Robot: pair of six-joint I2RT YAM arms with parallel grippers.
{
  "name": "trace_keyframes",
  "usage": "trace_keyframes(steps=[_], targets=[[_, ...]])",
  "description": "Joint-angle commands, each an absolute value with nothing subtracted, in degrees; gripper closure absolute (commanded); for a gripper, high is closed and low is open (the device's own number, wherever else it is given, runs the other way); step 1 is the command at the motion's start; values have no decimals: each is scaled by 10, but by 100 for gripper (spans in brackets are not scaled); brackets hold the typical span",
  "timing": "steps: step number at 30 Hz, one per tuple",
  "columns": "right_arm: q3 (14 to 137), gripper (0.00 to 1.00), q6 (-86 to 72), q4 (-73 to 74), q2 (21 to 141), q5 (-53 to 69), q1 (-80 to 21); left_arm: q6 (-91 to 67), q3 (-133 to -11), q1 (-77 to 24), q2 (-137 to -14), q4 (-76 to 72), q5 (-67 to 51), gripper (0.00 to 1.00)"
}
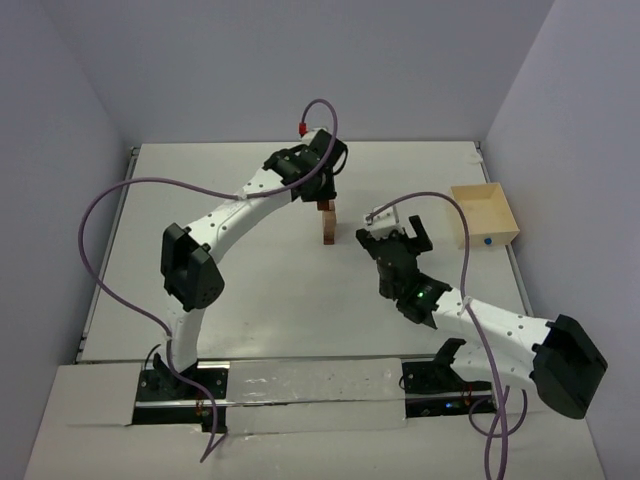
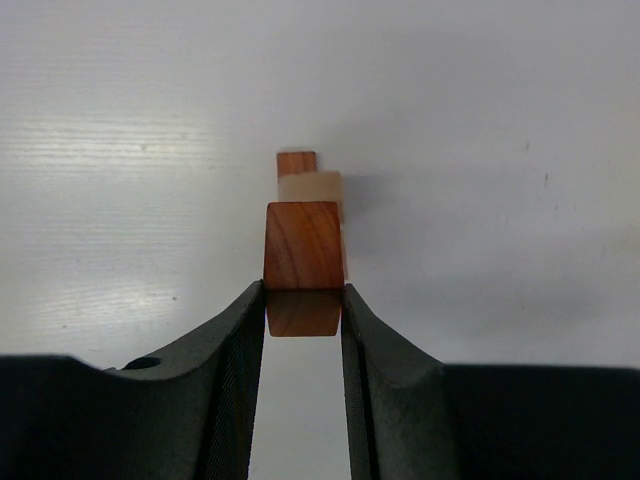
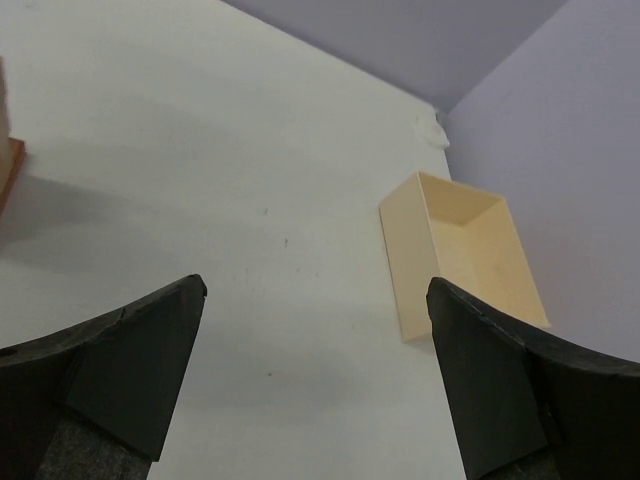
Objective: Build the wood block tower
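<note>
Top external view: the left arm (image 1: 230,215) reaches far across the table (image 1: 250,290), left gripper (image 2: 303,295) grasping a reddish-brown wooden cube (image 2: 303,245) directly above the narrow tan-and-brown block tower (image 1: 327,225); the right gripper (image 1: 398,233) gapes empty, near its right.

The left arm (image 1: 235,215) reaches across the table (image 1: 250,300) to the tower (image 1: 328,228), a thin column of tan and red-brown blocks near the middle. The left gripper (image 1: 320,196) sits right over the top block (image 1: 323,206) (its jaws hidden under the wrist). The right gripper (image 1: 398,232) hangs just right of the tower, fingers spread, not touching it. A pale box (image 1: 484,212) stands by the right edge.
</note>
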State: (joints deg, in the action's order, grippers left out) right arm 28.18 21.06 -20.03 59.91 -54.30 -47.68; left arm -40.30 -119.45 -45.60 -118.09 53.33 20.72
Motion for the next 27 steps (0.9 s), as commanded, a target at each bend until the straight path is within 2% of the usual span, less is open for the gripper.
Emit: trace_keyframes(steps=[1, 18, 27], targets=[[358, 0, 46, 4, 589, -469, -410, -407, -1213, -432, -1159, 509, 200, 100], [528, 0, -86, 176, 710, -322, -286, -387, -1245, -431, -1220, 507, 162, 100], [539, 0, -94, 189, 717, -308, -267, -387, -1244, -433, -1233, 504, 148, 100]])
